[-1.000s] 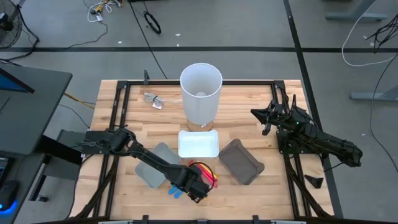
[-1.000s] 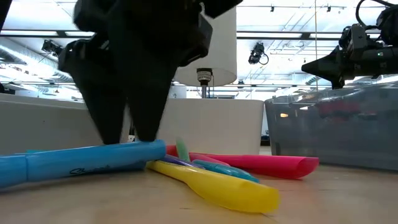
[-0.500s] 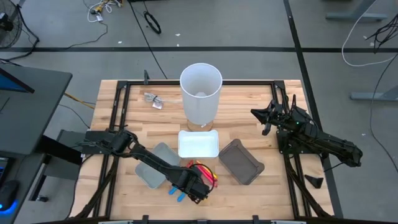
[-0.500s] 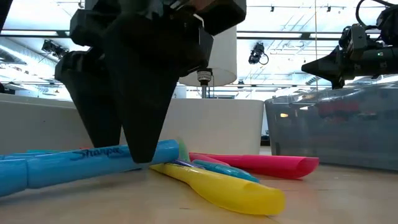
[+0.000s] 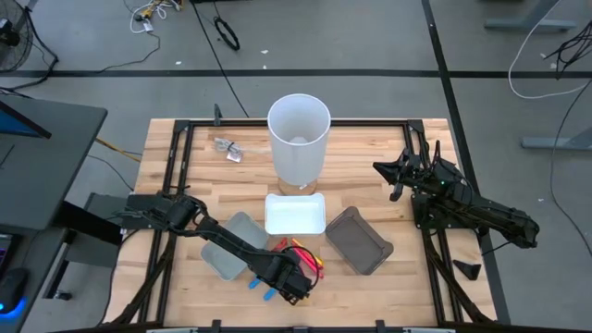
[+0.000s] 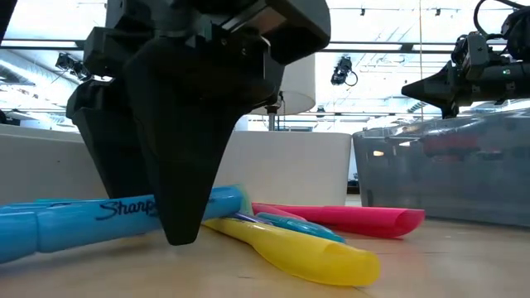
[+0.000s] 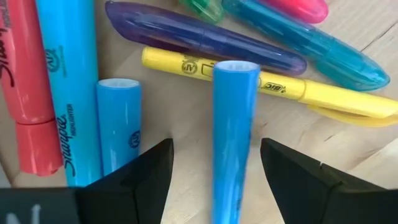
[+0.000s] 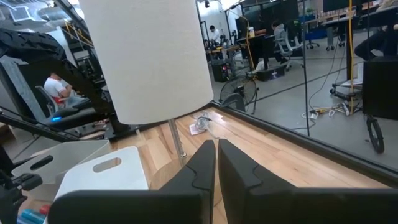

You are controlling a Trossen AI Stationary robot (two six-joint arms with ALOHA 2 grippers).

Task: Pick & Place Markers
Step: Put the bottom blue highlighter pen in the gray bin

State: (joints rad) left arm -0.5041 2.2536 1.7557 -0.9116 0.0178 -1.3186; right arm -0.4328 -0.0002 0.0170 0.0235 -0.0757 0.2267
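Several markers (image 5: 301, 256) in blue, pink, yellow, purple and teal lie in a loose heap on the wooden table near its front edge. My left gripper (image 7: 216, 146) points straight down over the heap, open. Its fingers stand on either side of one blue marker (image 7: 235, 124), low by the tabletop (image 6: 157, 219). That marker lies tilted, with its end resting on the yellow marker (image 7: 280, 87). A second blue stub (image 7: 118, 124) and a long blue highlighter (image 7: 65, 93) lie beside it. My right gripper (image 5: 390, 171) waits shut at the table's right, held level. My left gripper stands astride the blue marker's barrel (image 7: 234, 174) from above, fingers across it. The wrist view shows a gap on each side of the barrel. Whether a finger touches it lower down, I cannot tell.
A white tray (image 5: 295, 214) sits behind the heap, a pale grey tray (image 5: 227, 248) to its left and a dark translucent tray (image 5: 359, 240) to its right. A tall white cylinder (image 5: 299, 139) stands at the back middle. A small clear scrap (image 5: 227, 147) lies far left.
My left gripper has sunk toward the table over the blue marker, still open. The blue marker has rolled on the spot, so its printed name now faces the low view, and its end has crept slightly toward the yellow marker.
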